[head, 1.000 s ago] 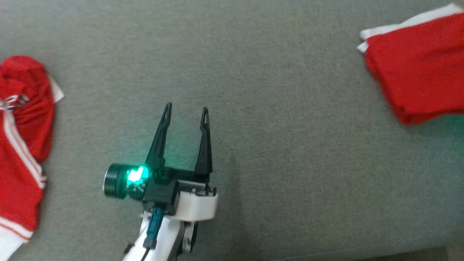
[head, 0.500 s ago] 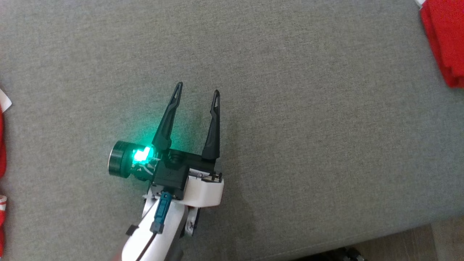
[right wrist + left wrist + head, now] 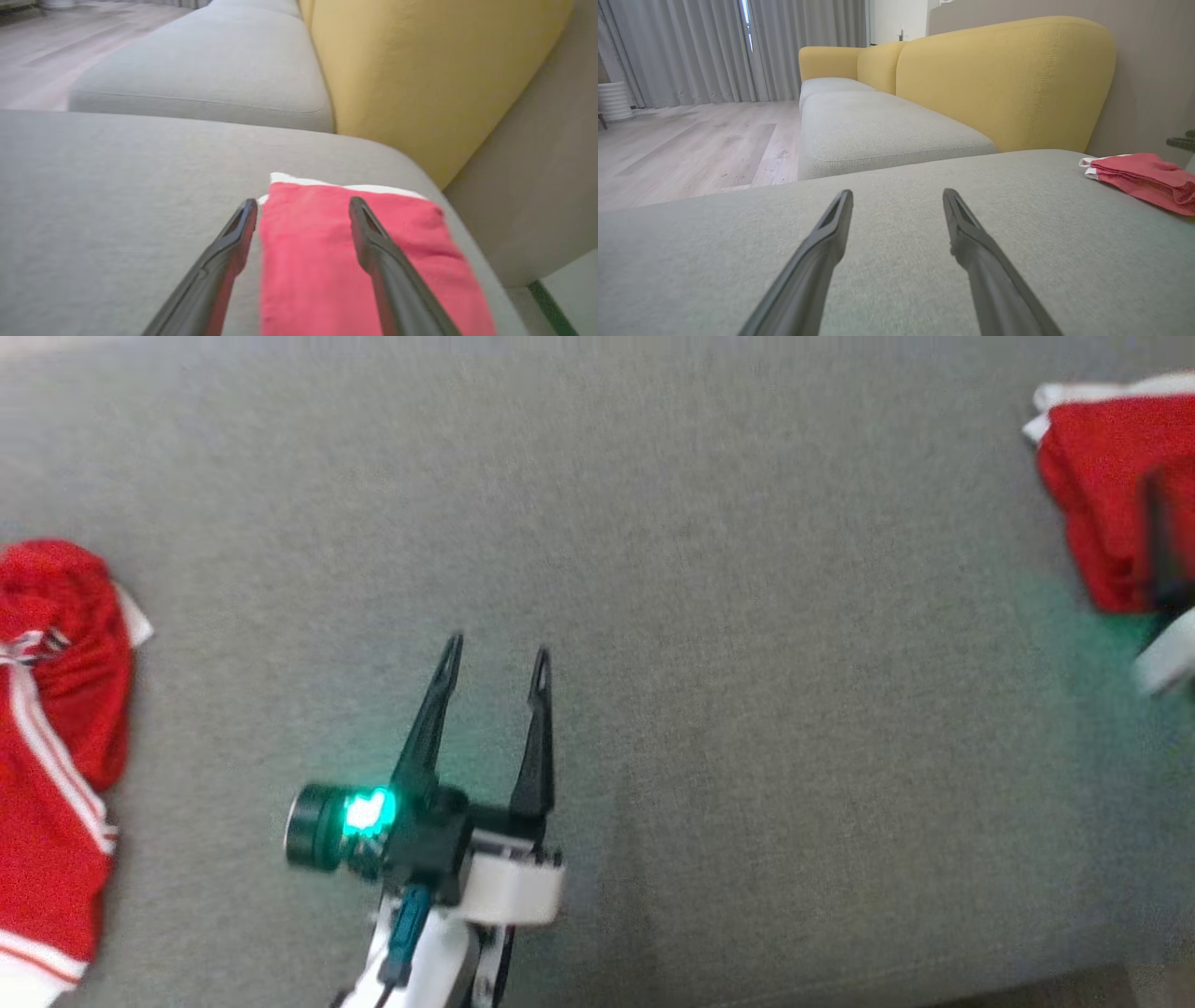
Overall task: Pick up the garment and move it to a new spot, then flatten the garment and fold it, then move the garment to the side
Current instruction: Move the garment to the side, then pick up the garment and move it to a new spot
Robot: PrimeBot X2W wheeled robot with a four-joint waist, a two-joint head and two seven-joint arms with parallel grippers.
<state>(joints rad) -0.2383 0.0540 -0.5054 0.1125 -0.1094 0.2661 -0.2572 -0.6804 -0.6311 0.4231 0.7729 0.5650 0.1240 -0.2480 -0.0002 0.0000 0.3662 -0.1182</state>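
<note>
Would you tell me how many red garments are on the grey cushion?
2: a crumpled garment at the head view's left edge, a folded garment at its upper right. Others may lie off-frame.

cushion: grey woven fabric, spanning nearly the whole frame; picture blurred.
left gripper: lower centre-left, two dark fingers pointing up the frame, spread apart over bare cushion; green light lit on its body; white forearm below.
crumpled garment: red with white stripes, bunched at the left edge, well apart from the left gripper.
folded garment: red, white trim along its top, upper right corner.
right gripper: blurred dark shape at the right edge, over the folded garment; finger spacing unreadable.
green glow: on the cushion just below the folded garment.
</note>
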